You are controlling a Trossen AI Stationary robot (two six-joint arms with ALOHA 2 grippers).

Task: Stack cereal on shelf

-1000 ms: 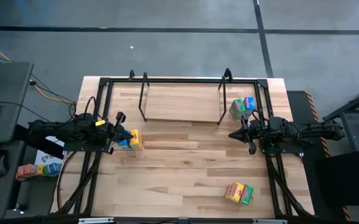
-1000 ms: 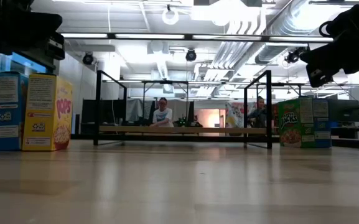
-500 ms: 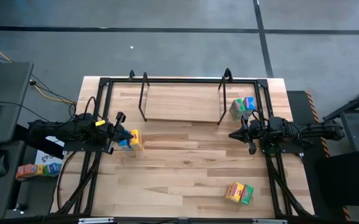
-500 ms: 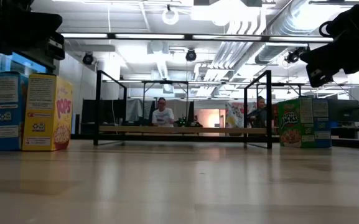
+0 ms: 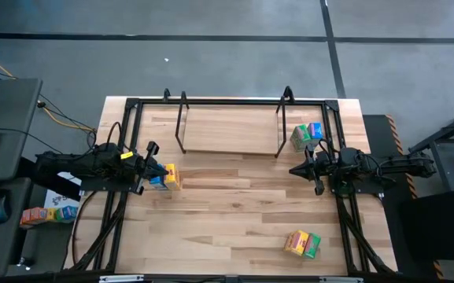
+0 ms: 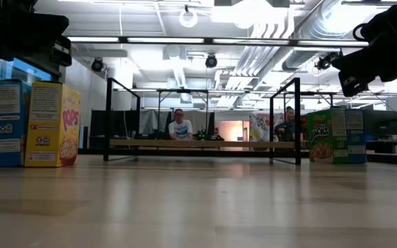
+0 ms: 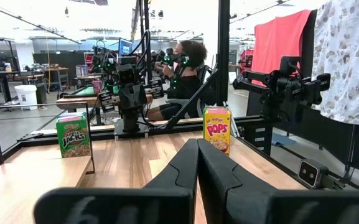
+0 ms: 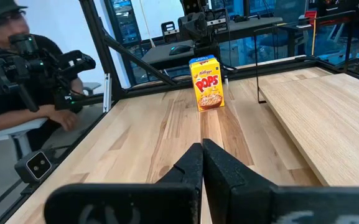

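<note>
Both grippers are shut and hold nothing. In the high view my left gripper (image 5: 166, 168) hovers at the table's left side, just above a yellow Pops box (image 5: 172, 178) and a blue box (image 5: 157, 181) standing on the table. My right gripper (image 5: 292, 170) hovers at the right side, pointing left. A green box (image 5: 298, 138) and a blue box (image 5: 315, 130) stand by the shelf's right end. A yellow box and a green box (image 5: 302, 244) sit near the right near corner. The shelf (image 5: 230, 130) stands at the far side, its board bare. The shut fingertips show in the left wrist view (image 7: 198, 143) and the right wrist view (image 8: 202, 144).
A black frame (image 5: 128, 106) edges the table. The shelf's thin uprights (image 6: 107, 117) rise at its ends. Bare wood (image 5: 234, 212) spreads between the two arms. People sit in the room behind the table (image 6: 179, 125). More boxes lie off the table to the left (image 5: 42, 214).
</note>
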